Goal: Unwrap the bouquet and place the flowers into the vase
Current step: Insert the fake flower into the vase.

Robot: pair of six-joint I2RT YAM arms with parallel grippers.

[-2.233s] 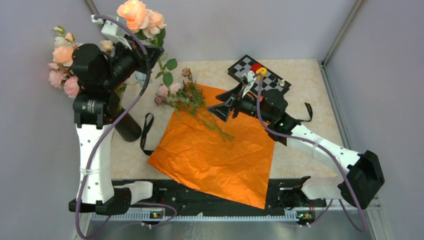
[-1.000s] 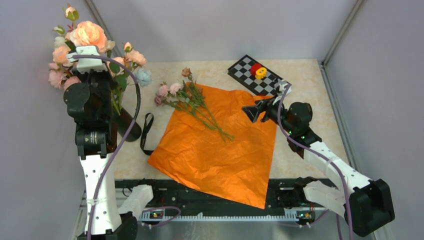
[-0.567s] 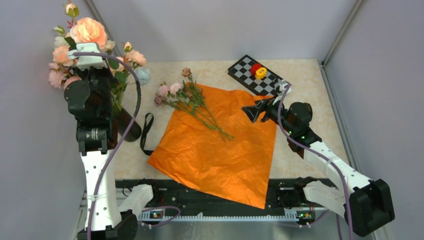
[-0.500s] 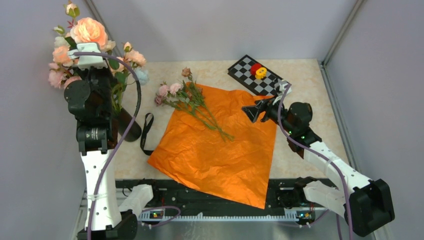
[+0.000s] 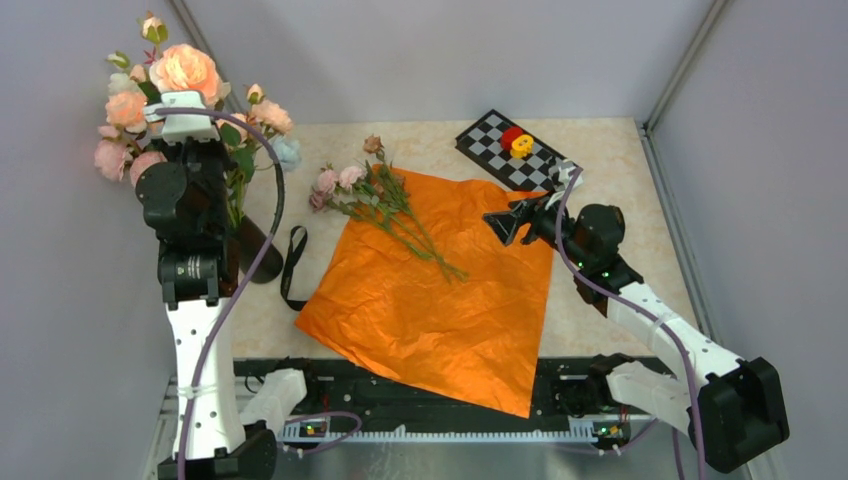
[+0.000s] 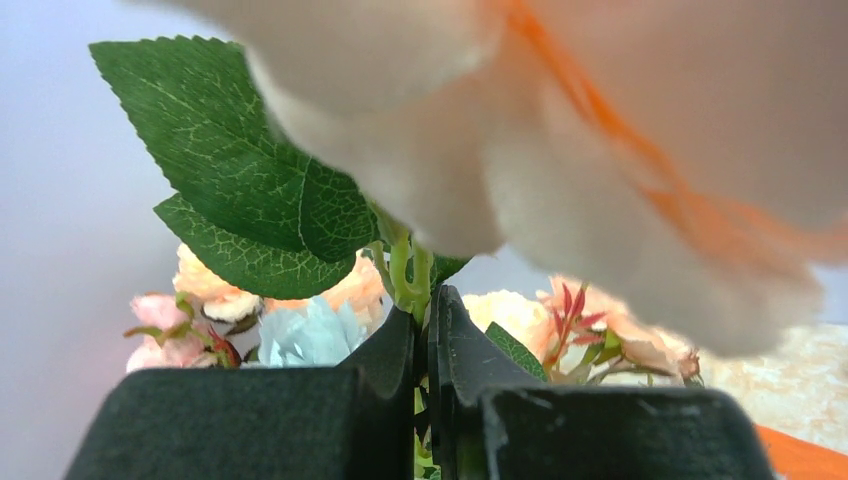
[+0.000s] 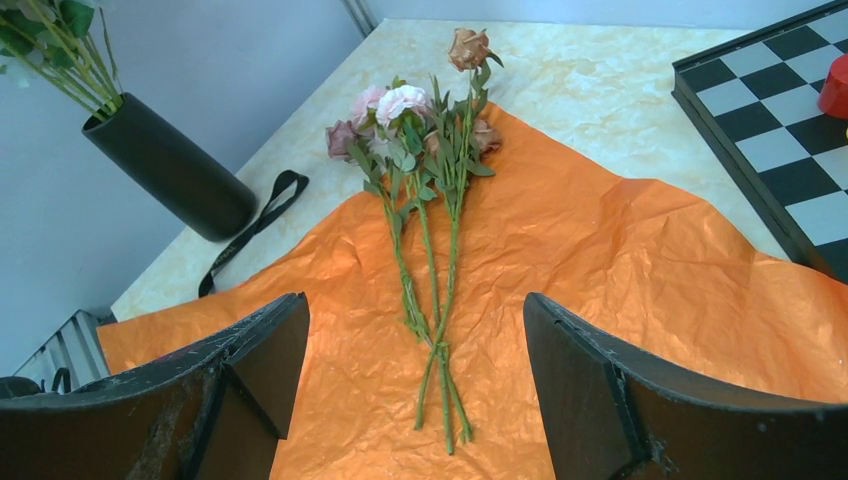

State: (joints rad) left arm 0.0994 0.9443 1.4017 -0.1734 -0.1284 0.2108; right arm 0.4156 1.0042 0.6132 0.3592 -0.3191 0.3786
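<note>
Mid-step of filling the plain black cylindrical vase (image 7: 165, 165) at the bench's (image 5: 600, 170) far left: left claw (image 6: 425, 340) clamped on a peach bloom's green stem (image 6: 405, 265) high above it. Next, likely lowering past stems (image 7: 70, 55) crowding the mouth. Right claw (image 7: 412, 330) spread wide over remaining small pastel flowers (image 7: 400, 105) on orange crinkled paper (image 5: 430, 310).

Beige marbled table (image 5: 600, 160), walled in on three sides. A crinkled orange paper sheet (image 5: 440, 310) lies spread flat across the middle, its near corner running over the black rail at the near edge. Flowers (image 5: 385, 205) lie with stems on the sheet and blooms past its far-left edge, onto bare tabletop. A black ribbon (image 5: 292, 265) lies loose just left of the sheet. The black vase (image 7: 170, 170) stands left of the ribbon. A checkerboard (image 5: 505, 150) lies at far right, touching the sheet.
</note>
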